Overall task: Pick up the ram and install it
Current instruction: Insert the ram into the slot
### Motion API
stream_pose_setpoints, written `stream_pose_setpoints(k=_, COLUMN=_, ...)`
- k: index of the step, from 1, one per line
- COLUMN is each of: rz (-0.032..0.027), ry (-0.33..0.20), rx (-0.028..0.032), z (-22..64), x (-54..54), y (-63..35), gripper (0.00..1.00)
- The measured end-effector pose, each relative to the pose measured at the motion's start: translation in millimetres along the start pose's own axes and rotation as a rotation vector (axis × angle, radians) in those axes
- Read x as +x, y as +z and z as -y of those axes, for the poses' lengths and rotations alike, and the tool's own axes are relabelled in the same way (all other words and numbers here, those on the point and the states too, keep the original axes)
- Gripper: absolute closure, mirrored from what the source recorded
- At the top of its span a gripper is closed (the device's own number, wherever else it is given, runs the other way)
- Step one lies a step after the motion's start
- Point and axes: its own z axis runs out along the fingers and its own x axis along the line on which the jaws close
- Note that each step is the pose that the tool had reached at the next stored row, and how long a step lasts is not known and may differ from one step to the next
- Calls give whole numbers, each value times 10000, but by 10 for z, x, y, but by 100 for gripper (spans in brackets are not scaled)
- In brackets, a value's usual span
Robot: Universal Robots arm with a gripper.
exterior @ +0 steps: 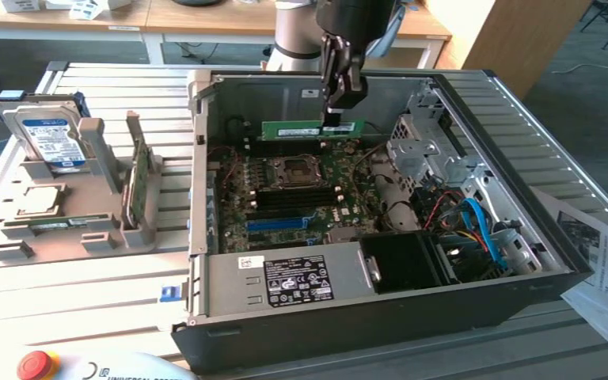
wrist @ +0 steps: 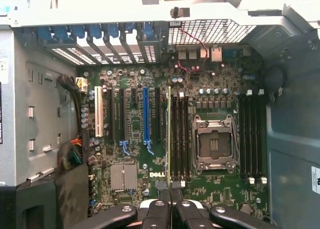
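- Exterior view, gripper (exterior: 335, 119): reaching down into the open computer case (exterior: 557, 261) from above, with its jaws closing tight on the ram (exterior: 306, 130).
- Ram, exterior view: hanging level on its long edge, pinched by its upper edge. The grip is sitting off-centre, toward the exterior view's right end of the stick, so the longer part is sticking out toward the exterior view's left.
- Ram, position: hovering over the motherboard (exterior: 336, 202), on the exterior view's near side of the CPU socket (exterior: 288, 171). I cannot tell whether its lower edge is touching anything.
- Wrist view, gripper (wrist: 170, 209): the two fingers (wrist: 157, 211) are pressing together on the ram (wrist: 169, 134), which is showing edge-on as a thin line running straight out from between them.
- Ram, wrist view: lying parallel to the dark memory slots (wrist: 179, 139) beside the CPU socket (wrist: 214, 144), over the outermost slot of that bank, between it and the blue expansion slot (wrist: 145, 114).
- Motherboard (wrist: 135, 149), wrist view: also carrying a white expansion slot (wrist: 98, 111), a small finned heatsink (wrist: 123, 176) and a second bank of memory slots (wrist: 252, 139) on the socket's other side.
- Case contents, exterior view: power supply (exterior: 283, 281) lying along the near edge, a blue cable (exterior: 481, 226) and a metal drive cage (exterior: 431, 150) sitting on the exterior view's right.
- Outside the case, exterior view's left: a grey parts holder (exterior: 77, 218) carrying a hard drive (exterior: 51, 136), a processor chip (exterior: 38, 202) and a larger green card (exterior: 135, 178) standing on edge.
- Near edge: a red stop button (exterior: 35, 364).
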Motion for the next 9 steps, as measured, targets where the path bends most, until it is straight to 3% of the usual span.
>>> stream_pose_setpoints(k=9, rz=2, ry=1, rx=10, z=0, x=-3, y=96, gripper=88)
